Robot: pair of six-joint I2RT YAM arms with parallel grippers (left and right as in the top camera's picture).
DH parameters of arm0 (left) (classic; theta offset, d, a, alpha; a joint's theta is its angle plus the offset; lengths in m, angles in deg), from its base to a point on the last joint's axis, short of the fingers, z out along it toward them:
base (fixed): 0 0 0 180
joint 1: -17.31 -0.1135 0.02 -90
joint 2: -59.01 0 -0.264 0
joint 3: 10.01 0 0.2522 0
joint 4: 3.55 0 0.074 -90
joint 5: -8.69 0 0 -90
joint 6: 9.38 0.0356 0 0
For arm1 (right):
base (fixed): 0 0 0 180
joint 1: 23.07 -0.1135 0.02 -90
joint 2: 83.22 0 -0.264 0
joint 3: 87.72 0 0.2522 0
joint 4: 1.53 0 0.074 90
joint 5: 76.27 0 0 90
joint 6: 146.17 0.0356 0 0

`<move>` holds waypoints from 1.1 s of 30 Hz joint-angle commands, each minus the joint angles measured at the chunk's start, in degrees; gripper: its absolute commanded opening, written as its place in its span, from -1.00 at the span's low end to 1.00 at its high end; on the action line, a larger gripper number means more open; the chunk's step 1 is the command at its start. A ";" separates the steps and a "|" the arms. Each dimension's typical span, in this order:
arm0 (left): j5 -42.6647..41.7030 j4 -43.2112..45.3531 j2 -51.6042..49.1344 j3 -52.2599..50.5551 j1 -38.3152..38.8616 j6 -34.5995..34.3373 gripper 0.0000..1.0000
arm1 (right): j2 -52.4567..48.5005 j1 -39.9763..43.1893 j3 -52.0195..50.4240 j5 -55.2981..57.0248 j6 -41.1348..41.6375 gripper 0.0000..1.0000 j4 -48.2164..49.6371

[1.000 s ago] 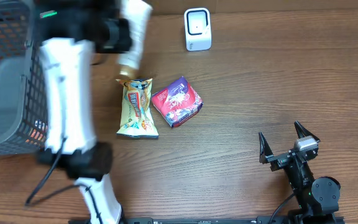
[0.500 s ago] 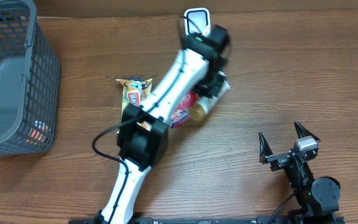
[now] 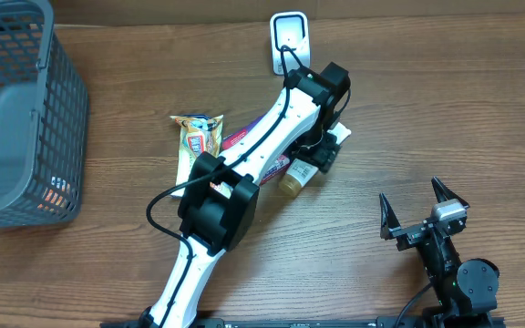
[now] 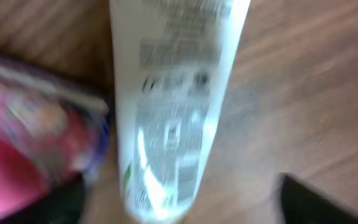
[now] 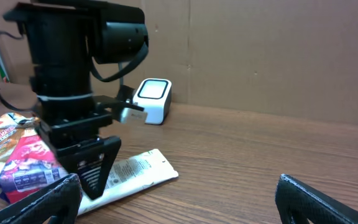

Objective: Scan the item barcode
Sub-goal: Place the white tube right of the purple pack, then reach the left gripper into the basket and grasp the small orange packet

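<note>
So, the left wrist view is badly smeared. The print on the white plastic tube with the tan cap (image 4: 173, 106) can't be read, and I can't tell if a barcode faces up. From overhead, the left arm covers most of the purple and pink box (image 5: 23, 163) and the tube's middle. The tube lies flat on the brown wooden table (image 3: 427, 109), just beside the box and near the small white scanner (image 3: 290, 43). The left gripper (image 3: 320, 153) points straight down over it, jaws spread either side and not pinching (the tube looks loose). The right gripper (image 3: 422, 215) is held up, well apart, jaws wide, holding nothing.
</note>
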 commanded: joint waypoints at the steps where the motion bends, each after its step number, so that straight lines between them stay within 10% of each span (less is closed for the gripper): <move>1: 0.96 -2.67 7.91 4.70 -0.81 -0.68 0.99 | 0.46 -0.28 -0.59 -0.26 0.17 1.00 0.26; 8: 4.55 -8.48 22.73 17.99 -12.11 -0.74 0.99 | 0.46 -0.28 -0.59 -0.26 0.17 1.00 0.26; 21: -3.52 -10.71 28.28 19.47 -67.82 -12.31 0.99 | 0.46 -0.28 -0.59 -0.26 0.17 1.00 0.26; 33: 1.29 -12.74 16.83 19.21 -77.96 -17.20 0.95 | 0.46 -0.28 -0.59 -0.26 0.17 1.00 0.28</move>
